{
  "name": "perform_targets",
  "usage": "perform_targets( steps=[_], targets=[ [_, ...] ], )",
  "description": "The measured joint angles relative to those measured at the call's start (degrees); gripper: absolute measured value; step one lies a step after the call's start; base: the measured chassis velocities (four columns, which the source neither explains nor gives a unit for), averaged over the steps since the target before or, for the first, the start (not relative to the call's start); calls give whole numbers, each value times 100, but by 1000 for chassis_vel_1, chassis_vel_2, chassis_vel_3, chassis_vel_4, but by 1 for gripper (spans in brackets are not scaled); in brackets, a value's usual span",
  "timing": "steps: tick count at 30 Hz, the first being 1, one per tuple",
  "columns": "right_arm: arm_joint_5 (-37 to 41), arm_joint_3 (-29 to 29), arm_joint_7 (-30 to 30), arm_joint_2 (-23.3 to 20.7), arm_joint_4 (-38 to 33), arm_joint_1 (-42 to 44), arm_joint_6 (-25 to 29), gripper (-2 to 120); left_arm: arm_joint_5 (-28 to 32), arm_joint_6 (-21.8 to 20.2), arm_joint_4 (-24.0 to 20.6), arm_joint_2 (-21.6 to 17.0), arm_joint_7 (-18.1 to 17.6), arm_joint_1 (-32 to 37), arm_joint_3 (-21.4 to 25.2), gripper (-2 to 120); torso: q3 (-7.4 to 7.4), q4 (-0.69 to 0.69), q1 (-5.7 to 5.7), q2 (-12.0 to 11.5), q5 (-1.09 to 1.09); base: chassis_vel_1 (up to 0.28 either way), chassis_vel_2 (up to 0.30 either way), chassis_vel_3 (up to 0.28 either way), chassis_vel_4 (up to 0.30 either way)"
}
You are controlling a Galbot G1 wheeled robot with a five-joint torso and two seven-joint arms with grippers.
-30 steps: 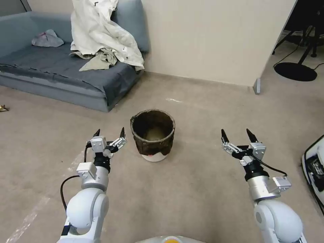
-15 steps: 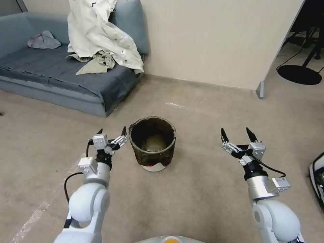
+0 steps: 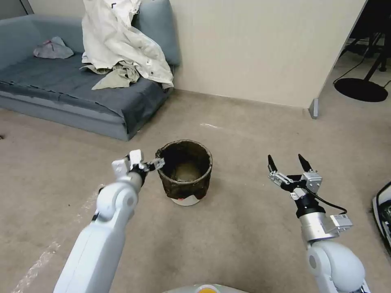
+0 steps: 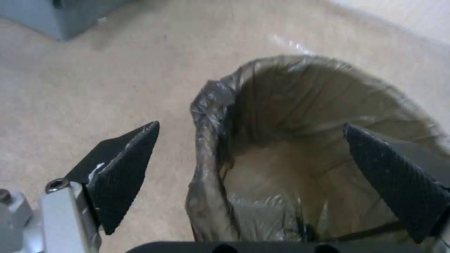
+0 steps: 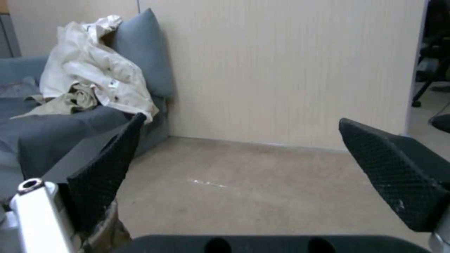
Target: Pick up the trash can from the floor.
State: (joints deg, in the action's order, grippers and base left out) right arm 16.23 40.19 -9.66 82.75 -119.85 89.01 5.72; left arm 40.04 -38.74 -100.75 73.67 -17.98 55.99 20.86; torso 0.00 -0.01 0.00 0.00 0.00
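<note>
Standing upright on floor [image 3: 244, 228], trash can [image 3: 185, 171] mouth up; left hand [image 4: 251, 165] open astride rim.

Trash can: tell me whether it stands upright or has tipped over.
Upright. The trash can rests on its white base on the floor, mouth facing up, the dark bag folded over its rim. The left tool is at its rim.

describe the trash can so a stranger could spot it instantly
On the beige carpet-like floor, in front of the grey-blue sofa's corner, stands the small round white plastic trash can. Its crinkled dark bag is folded over the rim.
</note>
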Motion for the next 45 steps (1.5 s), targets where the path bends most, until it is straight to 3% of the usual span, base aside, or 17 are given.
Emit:
perform_targets(
  steps=[9,35,45],
  targets=[
    [-1,109,64,9,-41,75,34,100,-149,-327,1031,65,-174,-678,-370,95,0,1,0,0,-1,0,0,0,0],
    [-11,31,59,-15,41,31,96,100,-12,-332,1661,141,-140,-734,-248,91,-2,2,-1,1,3,0,0,0,0],
    [-18,30,56,-13,41,55,132,100,39,-329,1622,163,-135,-674,-239,56,-1,1,-1,1,1,0,0,0,0]
  ],
)
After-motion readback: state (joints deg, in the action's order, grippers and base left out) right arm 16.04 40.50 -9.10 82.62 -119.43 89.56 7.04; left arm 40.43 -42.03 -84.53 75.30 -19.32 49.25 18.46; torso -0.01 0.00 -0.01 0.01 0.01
